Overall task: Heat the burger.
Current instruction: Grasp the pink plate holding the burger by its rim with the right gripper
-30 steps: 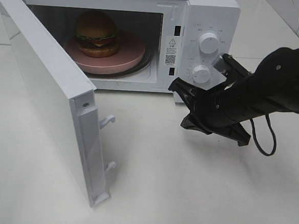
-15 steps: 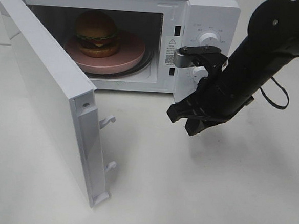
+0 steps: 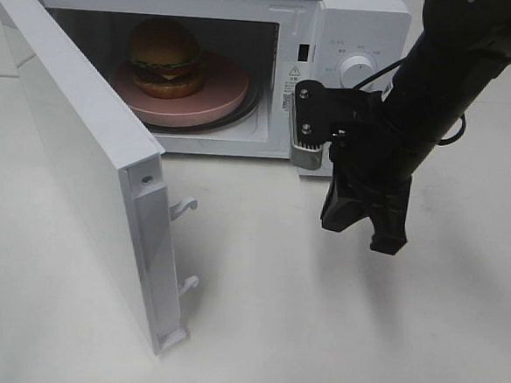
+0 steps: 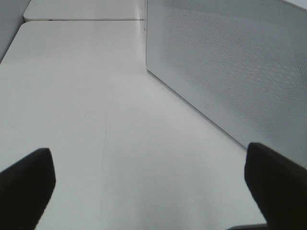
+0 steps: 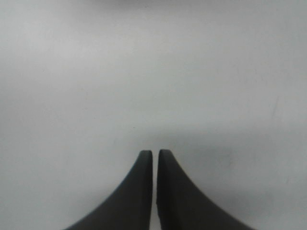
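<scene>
Right claw, pressed together and empty, hangs over the worktop before the microwave, burger already inside; next, likely, swinging the open door shut.

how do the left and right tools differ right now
The left tool is wide open; the right tool is shut. The left tool sits beside a perforated white panel; the right tool points down at the table in front of the microwave. Both are black and hold nothing.
</scene>
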